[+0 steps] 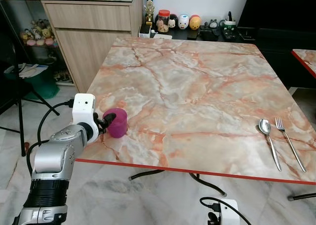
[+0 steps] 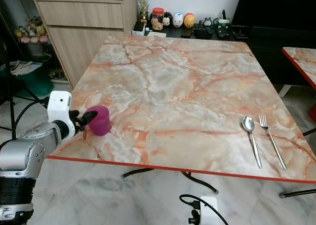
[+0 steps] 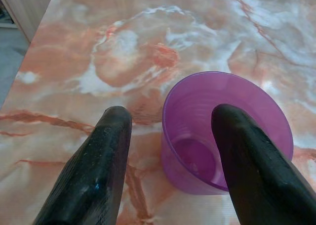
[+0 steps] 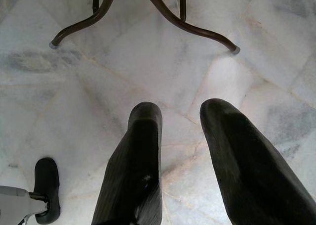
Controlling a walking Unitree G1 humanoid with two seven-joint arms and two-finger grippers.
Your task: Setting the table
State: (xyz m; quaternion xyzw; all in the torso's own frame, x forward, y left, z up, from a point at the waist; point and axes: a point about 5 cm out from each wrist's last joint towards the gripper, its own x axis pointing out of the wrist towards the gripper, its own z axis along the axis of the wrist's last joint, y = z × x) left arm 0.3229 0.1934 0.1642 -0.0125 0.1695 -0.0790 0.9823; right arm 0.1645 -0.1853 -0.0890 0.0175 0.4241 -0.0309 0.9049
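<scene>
A purple plastic cup [image 1: 117, 122] stands upright and empty near the front left corner of the marble table [image 1: 197, 86]. My left gripper [image 1: 109, 119] is at the cup, open. In the left wrist view one finger [image 3: 247, 160] lies over the cup [image 3: 192, 146] at its rim, while the other finger [image 3: 98, 165] stands apart beside it. A spoon [image 1: 267, 134] and a fork [image 1: 287, 137] lie side by side at the front right. My right gripper [image 4: 181, 111] hangs open below the table, pointing at the floor.
A wooden cabinet [image 1: 94, 32] stands at the far left. Jars and figurines [image 1: 182, 22] line a low dark shelf behind the table. A second table [image 1: 306, 59] is at the right. Dark table legs [image 4: 148, 12] cross the marble floor.
</scene>
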